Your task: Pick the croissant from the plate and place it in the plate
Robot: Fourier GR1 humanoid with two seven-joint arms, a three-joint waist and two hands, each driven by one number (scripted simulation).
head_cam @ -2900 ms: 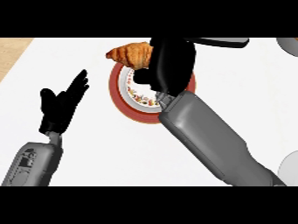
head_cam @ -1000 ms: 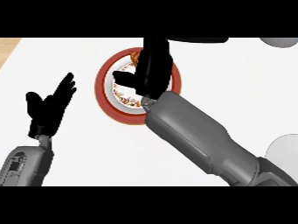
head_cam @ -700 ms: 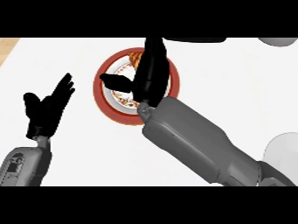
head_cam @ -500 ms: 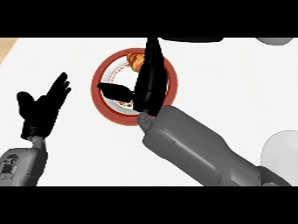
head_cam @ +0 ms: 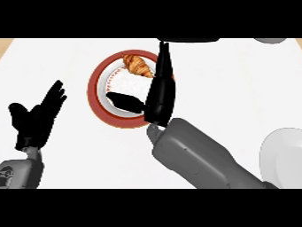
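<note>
One golden-brown croissant (head_cam: 138, 64) lies on the red-rimmed plate (head_cam: 95, 98); I see my right hand (head_cam: 154, 93) above it, fingers straight.

- The right robot hand (head_cam: 158, 91) stretches over the red-rimmed plate (head_cam: 95, 95), fingers straight and thumb spread out to its left, holding nothing.
- The croissant (head_cam: 138, 65) lies on that plate's far part, just left of the robot hand's fingers.
- The left robot hand (head_cam: 36, 116) rests open, fingers up, left of the plate.
- A white plate (head_cam: 290, 157) sits on the surface (head_cam: 245, 84), right of the right forearm.
</note>
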